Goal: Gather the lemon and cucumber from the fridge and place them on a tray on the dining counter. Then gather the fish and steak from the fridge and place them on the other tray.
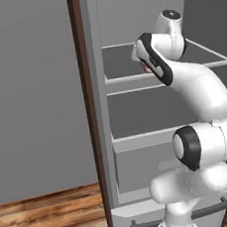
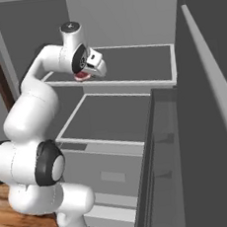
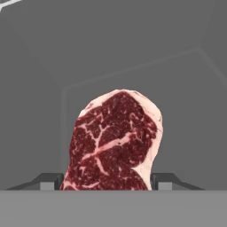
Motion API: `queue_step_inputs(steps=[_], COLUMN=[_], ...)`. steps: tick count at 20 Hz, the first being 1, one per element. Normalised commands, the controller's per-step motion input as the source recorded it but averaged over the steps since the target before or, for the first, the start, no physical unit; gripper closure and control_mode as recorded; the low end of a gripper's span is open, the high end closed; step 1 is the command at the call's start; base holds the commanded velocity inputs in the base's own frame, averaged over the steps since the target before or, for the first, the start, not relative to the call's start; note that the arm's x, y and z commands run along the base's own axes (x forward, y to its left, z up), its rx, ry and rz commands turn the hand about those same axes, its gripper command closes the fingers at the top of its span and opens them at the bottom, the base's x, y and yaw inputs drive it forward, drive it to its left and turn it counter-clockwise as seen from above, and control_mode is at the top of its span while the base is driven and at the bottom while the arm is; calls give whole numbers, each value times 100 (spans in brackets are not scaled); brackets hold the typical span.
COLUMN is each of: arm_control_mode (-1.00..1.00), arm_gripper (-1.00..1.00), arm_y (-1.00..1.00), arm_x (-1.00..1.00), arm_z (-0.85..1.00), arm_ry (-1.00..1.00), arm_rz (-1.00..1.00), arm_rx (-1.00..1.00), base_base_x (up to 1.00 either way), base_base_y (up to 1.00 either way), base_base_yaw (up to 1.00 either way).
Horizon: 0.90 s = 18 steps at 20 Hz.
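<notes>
Two fingers (image 3: 109, 184) flank the steak (image 3: 114, 142) — bare fridge (image 2: 130, 64) shelf around.

We see the flat red-pink raw steak (image 3: 116, 142) as marbled flesh, dark red grain veined with white fat and rimmed by a pale, smooth fat edge; it sits between the matt dark fingers (image 3: 163, 181) of the tool (image 3: 106, 182). Beneath the tool, the tall light grey fridge (image 1: 103, 111) looks like matt painted metal, its dark grey shelves (image 2: 130, 66) smooth with paler edging. Behind the tool, the glossy white plastic arm (image 1: 202, 90) catches highlights. The brown plank floor (image 1: 47, 218) shows wood grain.
</notes>
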Motion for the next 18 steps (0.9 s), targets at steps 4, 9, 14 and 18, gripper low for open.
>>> queue_step_inputs(steps=[4, 9, 14, 18], arm_control_mode=[-100, -100, -100, -100], arm_gripper=[100, 100, 100, 100], arm_y=[-4, 0, 0, 0], arm_x=[-95, -77, -94, -100], arm_z=[27, 41, 22, 7], arm_ry=[-1, 0, -7, -12], arm_rz=[-1, -5, -8, -6], arm_rx=[9, 4, 0, -2], base_base_x=[0, 0, 0, 0], base_base_y=[0, 0, 0, 0], base_base_yaw=[0, 0, 0, 0])
